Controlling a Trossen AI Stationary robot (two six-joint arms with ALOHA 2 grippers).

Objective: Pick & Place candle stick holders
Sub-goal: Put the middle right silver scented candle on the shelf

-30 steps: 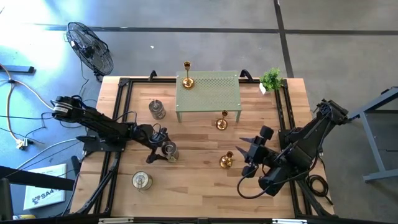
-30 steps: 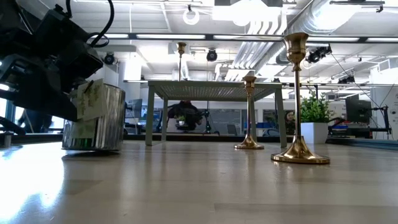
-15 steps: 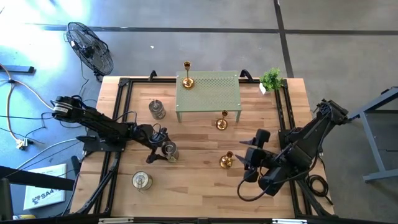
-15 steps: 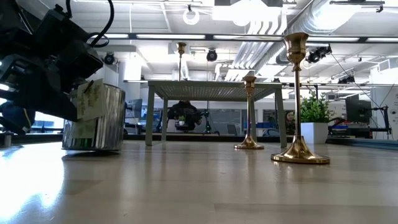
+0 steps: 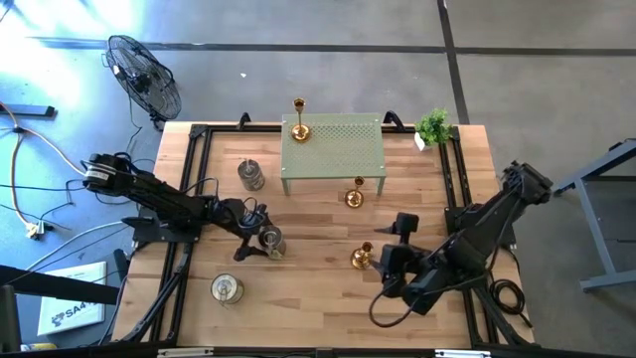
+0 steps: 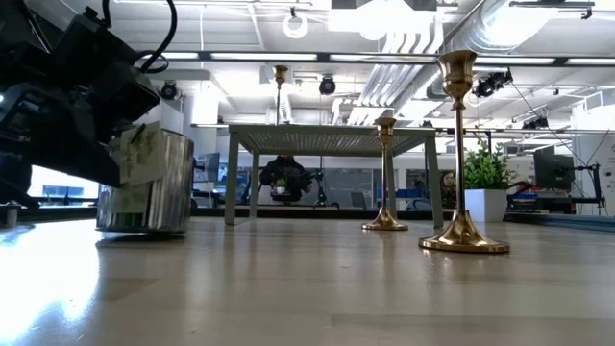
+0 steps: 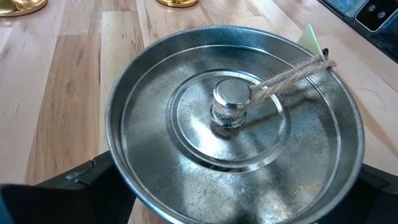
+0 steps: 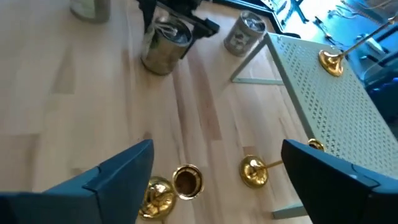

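A squat silver candle stick holder [image 5: 270,242] stands on the wooden table [image 5: 318,298], with my left gripper [image 5: 256,239] open and one finger on either side of it. Its lid, knob and twine fill the left wrist view [image 7: 233,102]. My right gripper [image 5: 388,249] hovers open just right of a gold holder [image 5: 361,257], whose cup [image 8: 186,180] shows between its fingers from above. A second gold holder [image 5: 355,197] stands by a green stand [image 5: 333,149], and a third [image 5: 299,127] stands on it. Two more silver holders [image 5: 251,175] [image 5: 227,288] sit at the left. My left gripper has its fingers [image 7: 81,183] close along the two sides of the silver holder's wall, coming from the table's left and slanting down. Whether they touch the wall I cannot tell. The holder stands upright on the table.
A small green potted plant [image 5: 434,126] stands at the far right corner. Black rails [image 5: 189,199] run along the table's left and right sides. Bare wood lies along the near edge between the arms.
My right gripper has moved toward the table's left and a little down, closer to the near gold holder. It has rolled about its own line, and its fingers have spread wider. The holders stand where they were.
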